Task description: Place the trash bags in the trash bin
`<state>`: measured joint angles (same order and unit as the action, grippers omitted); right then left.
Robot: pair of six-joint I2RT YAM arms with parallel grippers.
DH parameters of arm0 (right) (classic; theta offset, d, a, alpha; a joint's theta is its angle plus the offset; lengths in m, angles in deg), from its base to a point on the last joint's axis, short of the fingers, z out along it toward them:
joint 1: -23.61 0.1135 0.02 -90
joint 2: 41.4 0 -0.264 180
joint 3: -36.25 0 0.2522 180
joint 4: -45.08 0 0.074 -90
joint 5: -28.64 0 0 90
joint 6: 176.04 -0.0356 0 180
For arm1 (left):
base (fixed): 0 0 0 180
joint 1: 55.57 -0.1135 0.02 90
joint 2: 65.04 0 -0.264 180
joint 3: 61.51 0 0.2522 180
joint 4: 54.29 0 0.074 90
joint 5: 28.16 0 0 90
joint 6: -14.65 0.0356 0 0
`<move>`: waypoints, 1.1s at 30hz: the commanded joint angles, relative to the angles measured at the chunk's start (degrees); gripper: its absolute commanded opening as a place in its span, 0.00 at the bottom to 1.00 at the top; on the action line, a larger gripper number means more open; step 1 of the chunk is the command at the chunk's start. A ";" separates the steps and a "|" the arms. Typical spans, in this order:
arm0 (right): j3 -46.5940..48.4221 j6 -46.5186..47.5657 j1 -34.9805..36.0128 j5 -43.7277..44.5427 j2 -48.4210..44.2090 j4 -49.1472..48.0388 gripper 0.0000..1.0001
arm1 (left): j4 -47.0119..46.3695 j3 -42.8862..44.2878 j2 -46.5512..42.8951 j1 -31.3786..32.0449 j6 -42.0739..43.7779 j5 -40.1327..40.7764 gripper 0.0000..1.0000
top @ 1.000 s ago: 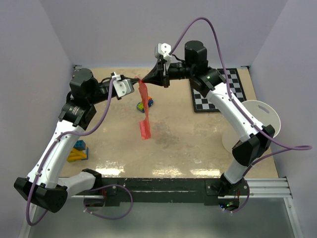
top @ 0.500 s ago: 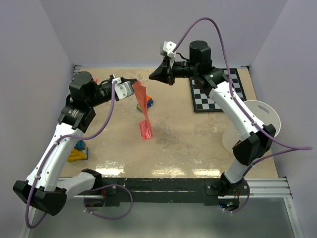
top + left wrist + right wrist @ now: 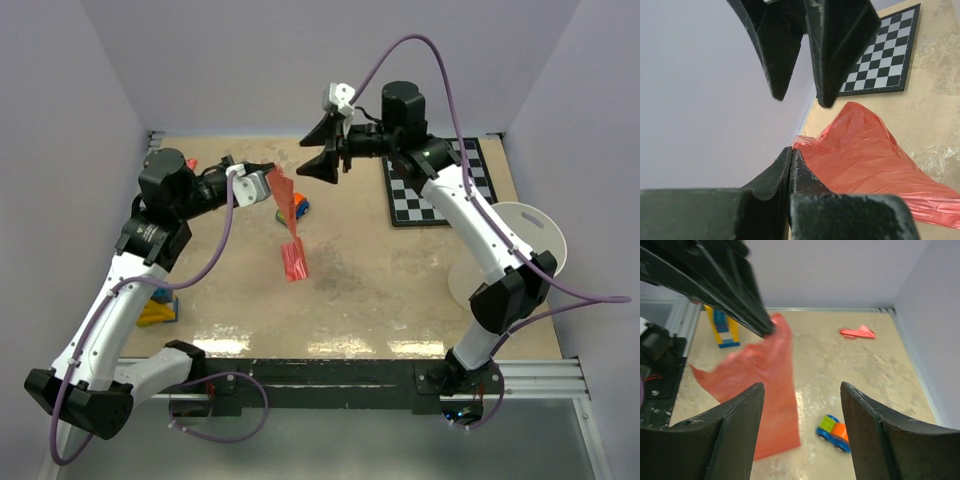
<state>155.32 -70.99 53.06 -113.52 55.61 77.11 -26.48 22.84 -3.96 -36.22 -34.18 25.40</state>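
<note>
L hand (image 3: 268,172) raised, pinching trash bag (image 3: 292,230) top; R hand (image 3: 306,160) level w/ it, wide, empty.

Left tool (image 3: 269,172) clamped, right tool (image 3: 319,152) agape — both arms aloft.

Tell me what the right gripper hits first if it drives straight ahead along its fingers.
Most likely the trash bag, which hangs from the shut left gripper right ahead of the open right gripper; depth is hard to judge.
</note>
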 commanded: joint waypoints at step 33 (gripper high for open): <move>1.91 -1.86 1.23 -0.22 0.37 -2.35 0.00 | -3.58 -0.62 0.53 -0.19 1.37 0.76 0.00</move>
<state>157.64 -73.46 56.60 -114.77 59.37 75.23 -29.17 22.82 -1.86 -36.22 -34.60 24.65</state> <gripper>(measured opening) 0.007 0.012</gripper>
